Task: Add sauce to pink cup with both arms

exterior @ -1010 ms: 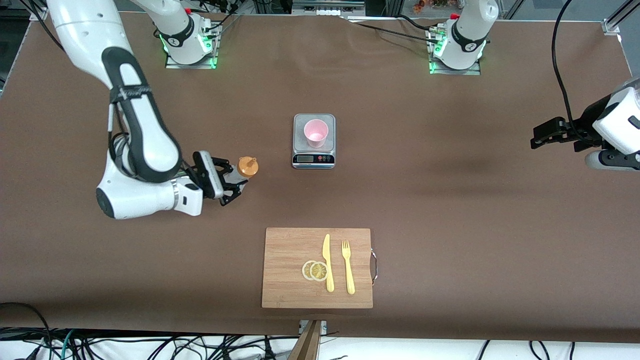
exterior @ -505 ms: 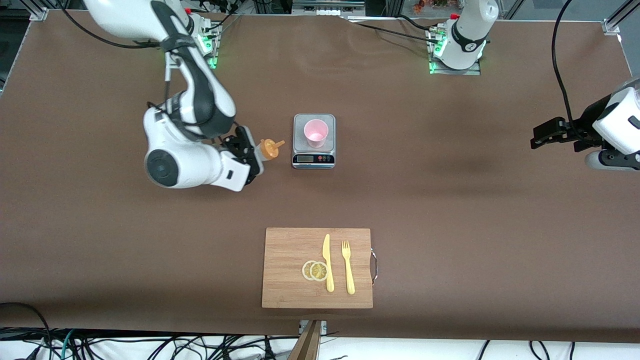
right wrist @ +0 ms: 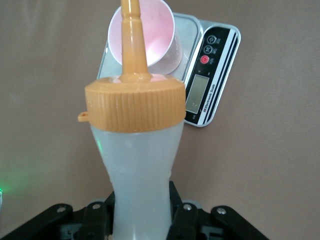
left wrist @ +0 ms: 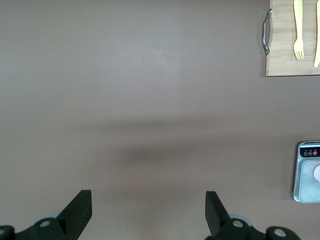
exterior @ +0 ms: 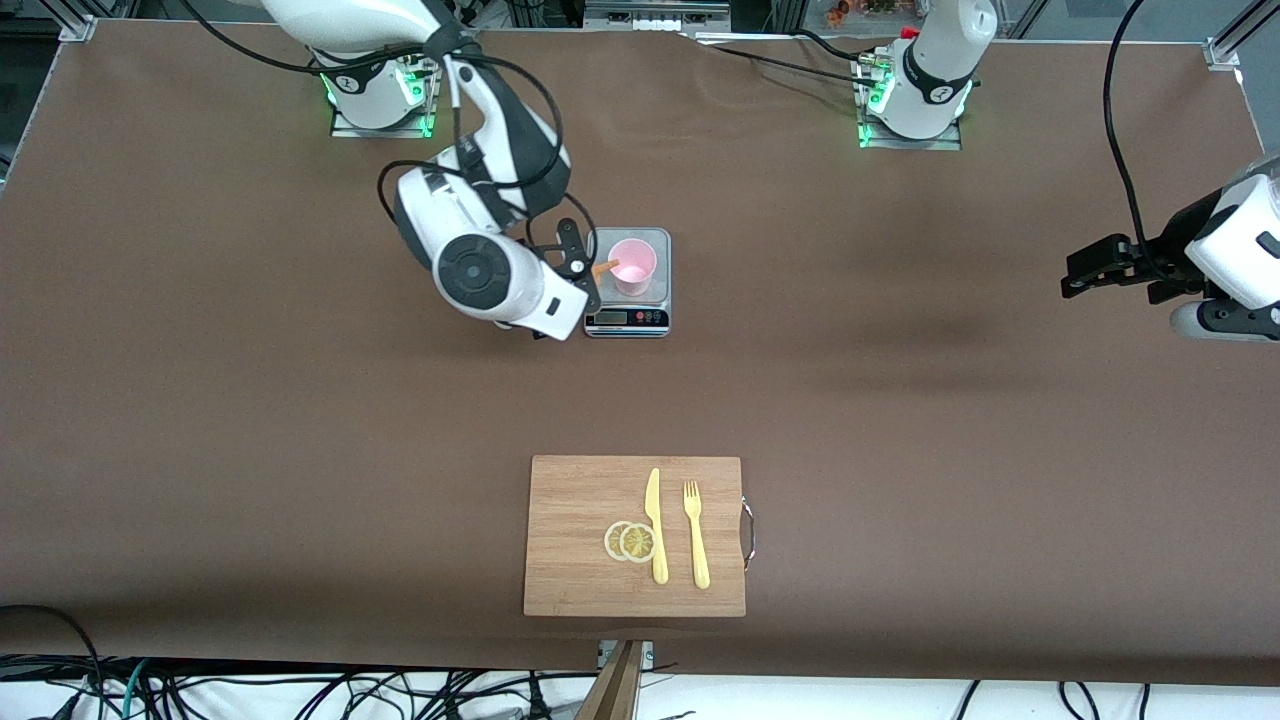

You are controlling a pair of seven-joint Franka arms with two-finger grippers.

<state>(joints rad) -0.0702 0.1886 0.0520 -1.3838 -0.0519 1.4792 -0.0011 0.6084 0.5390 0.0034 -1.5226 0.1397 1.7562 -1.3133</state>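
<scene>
Now the sauce (right wrist: 140, 165) is being held in the air, tipped so its orange nozzle (exterior: 604, 267) is pointing at the pink cup (exterior: 632, 265), the tip reaching the cup's rim from about nine o'clock in the front view. The right gripper (right wrist: 140, 220) is clenching the bottle's translucent body around its narrow middle, over the edge of the grey kitchen scale (exterior: 627, 318). The cup is standing upright on the scale's steel plate, at twelve o'clock from the scale's display.

At roughly six o'clock from the scale, nearer the front camera, a wooden cutting board (exterior: 575, 500) is carrying two lemon slices (exterior: 630, 541), a yellow knife (exterior: 655, 525) and a yellow fork (exterior: 695, 534).

The left gripper (left wrist: 148, 212) is waiting with its fingers spread wide over bare table toward the left arm's end, holding nothing.

A brown mat (exterior: 900, 400) is covering the whole table; cables (exterior: 300, 695) are lying along its near edge.

The right arm's wrist is hiding most of the bottle in the front view, and the left arm is being cut off by that view's edge.
</scene>
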